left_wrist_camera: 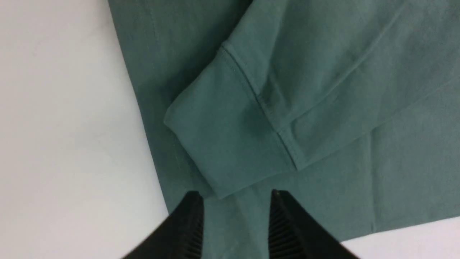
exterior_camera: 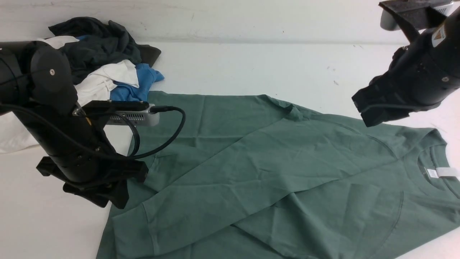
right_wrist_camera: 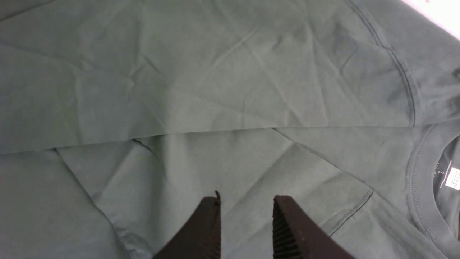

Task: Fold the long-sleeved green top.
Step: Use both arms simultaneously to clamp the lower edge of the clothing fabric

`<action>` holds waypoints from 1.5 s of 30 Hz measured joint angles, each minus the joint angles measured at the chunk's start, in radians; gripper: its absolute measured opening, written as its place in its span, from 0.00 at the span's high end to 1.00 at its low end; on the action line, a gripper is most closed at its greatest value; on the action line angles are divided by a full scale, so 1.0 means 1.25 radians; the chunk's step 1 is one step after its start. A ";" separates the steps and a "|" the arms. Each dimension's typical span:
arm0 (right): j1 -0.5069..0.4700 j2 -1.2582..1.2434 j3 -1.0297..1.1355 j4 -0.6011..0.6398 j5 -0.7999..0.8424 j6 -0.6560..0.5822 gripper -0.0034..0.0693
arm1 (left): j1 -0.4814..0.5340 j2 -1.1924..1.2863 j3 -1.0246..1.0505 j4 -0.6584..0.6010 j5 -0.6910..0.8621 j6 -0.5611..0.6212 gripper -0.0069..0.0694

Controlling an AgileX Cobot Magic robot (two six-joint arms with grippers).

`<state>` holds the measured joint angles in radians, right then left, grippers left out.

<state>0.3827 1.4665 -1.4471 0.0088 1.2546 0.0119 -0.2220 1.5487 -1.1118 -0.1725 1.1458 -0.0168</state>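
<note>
The green long-sleeved top (exterior_camera: 273, 169) lies spread on the white table, neck to the right, with a white neck tag (exterior_camera: 444, 172) showing. A sleeve lies folded diagonally across the body. Its cuff (left_wrist_camera: 222, 144) rests near the hem at the left. My left gripper (exterior_camera: 107, 196) hangs at that hem corner. Its jaws (left_wrist_camera: 237, 196) stand open just short of the cuff, with nothing between them. My right gripper (exterior_camera: 373, 115) hovers high over the shoulder area. It is open (right_wrist_camera: 246, 201) and empty above the chest cloth, near the ribbed collar (right_wrist_camera: 418, 187).
A pile of dark grey, white and blue garments (exterior_camera: 104, 61) sits at the back left, beside the top's far corner. Bare white table (exterior_camera: 251, 64) runs behind the top and to the left (left_wrist_camera: 72, 126) of its hem.
</note>
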 joint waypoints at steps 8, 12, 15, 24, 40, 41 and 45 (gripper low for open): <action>0.000 -0.029 0.013 0.000 0.001 0.000 0.68 | 0.000 -0.020 0.032 0.032 0.046 -0.014 0.60; 0.000 -0.044 0.034 0.002 0.001 -0.002 0.68 | 0.000 -0.102 0.169 0.035 0.023 -0.062 0.73; 0.000 -0.045 0.036 0.003 0.001 -0.003 0.68 | 0.000 -0.144 0.275 0.037 -0.043 -0.091 0.79; 0.000 -0.045 0.037 0.033 0.001 -0.003 0.68 | 0.000 -0.153 0.394 0.041 -0.187 -0.099 0.68; 0.000 -0.045 0.039 0.090 0.001 -0.033 0.68 | -0.094 -0.066 0.394 0.121 -0.208 -0.090 0.33; 0.000 -0.045 0.039 0.091 0.001 -0.034 0.68 | -0.098 -0.061 0.394 0.132 -0.216 -0.109 0.33; 0.000 -0.045 0.039 0.095 0.001 -0.036 0.68 | -0.102 -0.045 0.394 0.146 -0.246 -0.175 0.33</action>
<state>0.3827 1.4104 -1.3988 0.1275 1.2563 -0.0329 -0.3501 1.4919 -0.6190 0.0105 0.8377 -0.2361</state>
